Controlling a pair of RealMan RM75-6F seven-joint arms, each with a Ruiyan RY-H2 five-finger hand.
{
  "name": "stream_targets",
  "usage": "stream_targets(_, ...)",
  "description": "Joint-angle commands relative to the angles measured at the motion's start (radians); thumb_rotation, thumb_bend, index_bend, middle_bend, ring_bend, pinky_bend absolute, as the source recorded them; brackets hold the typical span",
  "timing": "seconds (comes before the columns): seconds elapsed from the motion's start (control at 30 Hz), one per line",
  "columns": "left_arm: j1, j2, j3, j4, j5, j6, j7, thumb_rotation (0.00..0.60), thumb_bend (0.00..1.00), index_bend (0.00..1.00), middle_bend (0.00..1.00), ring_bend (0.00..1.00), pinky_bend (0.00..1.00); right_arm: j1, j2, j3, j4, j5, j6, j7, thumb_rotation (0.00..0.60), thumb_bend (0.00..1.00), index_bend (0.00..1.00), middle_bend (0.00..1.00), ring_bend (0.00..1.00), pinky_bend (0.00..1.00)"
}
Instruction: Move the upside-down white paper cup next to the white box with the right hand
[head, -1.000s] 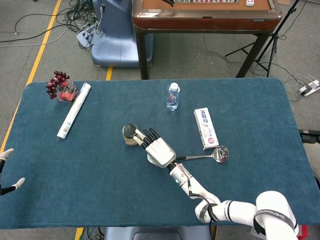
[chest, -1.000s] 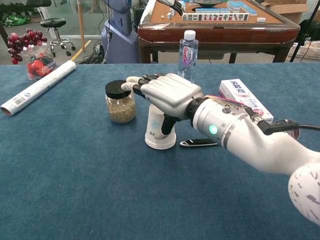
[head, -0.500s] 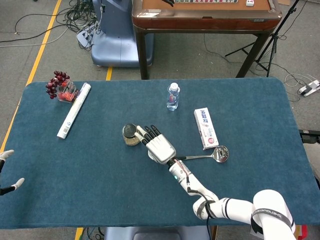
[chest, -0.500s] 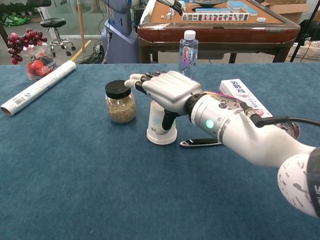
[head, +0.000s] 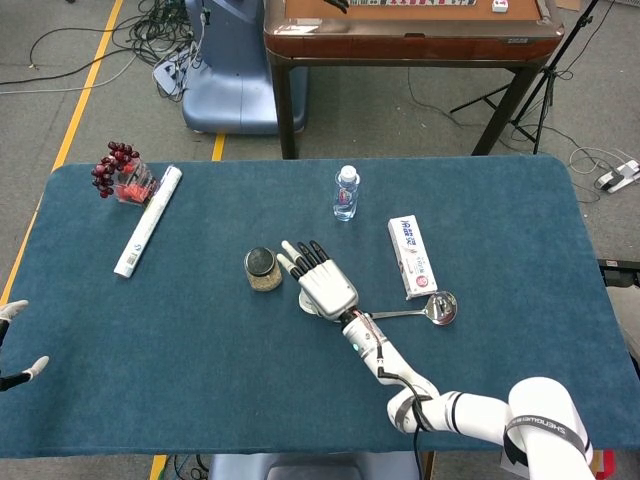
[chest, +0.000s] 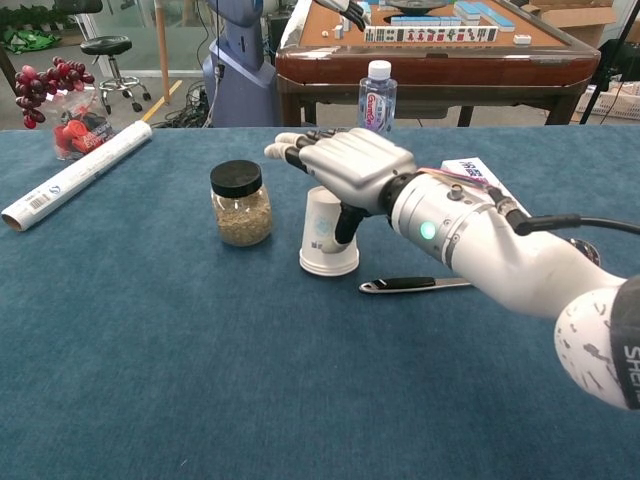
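The upside-down white paper cup (chest: 325, 240) stands on the blue table, just right of a jar. My right hand (chest: 350, 165) lies over the cup's top, its fingers stretched out to the left beyond it. The thumb presses the cup's right side, but the cup is not held by the open hand. From the head view my right hand (head: 322, 280) hides most of the cup, and only a bit of rim (head: 308, 301) shows. The white box (head: 412, 256) lies to the right, a short gap away, and also appears as the white box (chest: 470, 175). Only spread fingertips of my left hand (head: 15, 340) show at the far left edge.
A black-lidded jar of grains (chest: 240, 203) stands just left of the cup. A metal spoon (chest: 415, 285) lies on the table in front of the forearm. A water bottle (chest: 376, 95) stands behind. A paper roll (head: 147, 220) and grapes (head: 120, 170) are at the back left.
My right hand has moved rightward and a little away from the jar, and the cup has shifted with it toward the white box. The left hand has not moved.
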Motion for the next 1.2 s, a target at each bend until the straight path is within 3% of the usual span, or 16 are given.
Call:
stream_targets(0.03,0.0,0.0,0.0,0.0,0.0,0.0,0.0,0.6,0.06,0.19,0.22,0.29,0.59,0.003,-0.001,0.005,0.006,0.006,0.005,-0.002,0.6,0.0,0.0,0.0,0.0,0.09)
stream_targets(0.27,0.001,0.001,0.0,0.0,0.001,0.0,-0.002,0.6,0.06,0.19,0.22,0.29,0.59,0.008,-0.004,0.011,0.021,0.024,0.016,-0.016,0.6,0.0,0.0,0.0,0.0,0.09)
stream_targets(0.47,-0.001,0.0,0.0,0.0,-0.002,-0.003,0.0,0.6,0.06,0.19,0.22,0.29,0.59,0.001,0.01,-0.017,-0.013,0.007,0.022,-0.016,0.6,0.0,0.0,0.0,0.0,0.09)
stream_targets(0.87,-0.002,-0.001,0.0,-0.001,-0.006,-0.008,0.01,0.6,0.06,0.19,0.22,0.29,0.59,-0.055,0.128,-0.094,-0.224,-0.067,0.101,-0.093,0.6,0.0,0.0,0.01,0.0,0.1)
stream_targets(1.0,-0.003,-0.003,0.0,-0.001,-0.008,-0.011,0.015,0.6,0.06,0.19,0.22,0.29,0.59,-0.069,0.15,-0.115,-0.269,-0.091,0.141,-0.181,0.6,0.0,0.0,0.12,0.05,0.18)
stream_targets(1.2,-0.004,-0.006,0.001,0.003,-0.003,-0.008,0.015,0.6,0.06,0.19,0.22,0.29,0.59,-0.079,0.169,-0.126,-0.309,-0.122,0.178,-0.264,0.6,0.02,0.03,0.4,0.35,0.44)
